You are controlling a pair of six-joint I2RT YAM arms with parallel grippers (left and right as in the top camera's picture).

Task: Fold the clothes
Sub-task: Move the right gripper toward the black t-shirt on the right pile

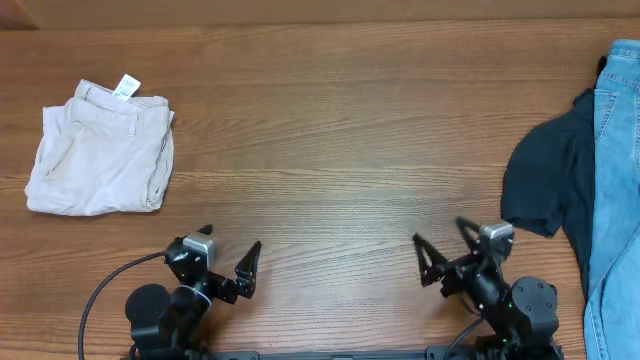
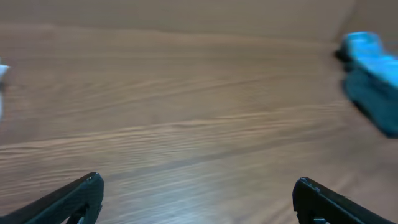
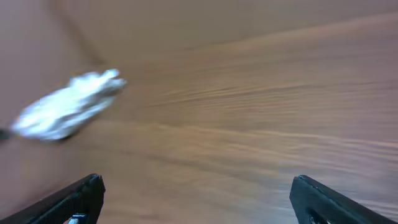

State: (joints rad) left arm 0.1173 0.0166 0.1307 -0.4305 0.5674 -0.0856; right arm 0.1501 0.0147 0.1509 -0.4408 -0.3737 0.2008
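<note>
Two units, left gripper (image 1: 228, 250) and right gripper (image 1: 443, 248), hold fingers (image 2: 68, 202) apart, empty. T-shirt (image 1: 545, 185) lies bunched at right edge of worktop (image 1: 330, 150), long axis near-to-far, right of the right gripper: nearer arm.

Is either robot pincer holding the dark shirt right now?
No, the left pincer and right pincer both stand open and empty, while the dark shirt lies apart at the far right.

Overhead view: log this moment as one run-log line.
stage: not started | dark navy soft T-shirt: crumpled, right edge of wooden table, against light blue denim jeans | left fingers: open, empty | right fingers: open, empty
</note>
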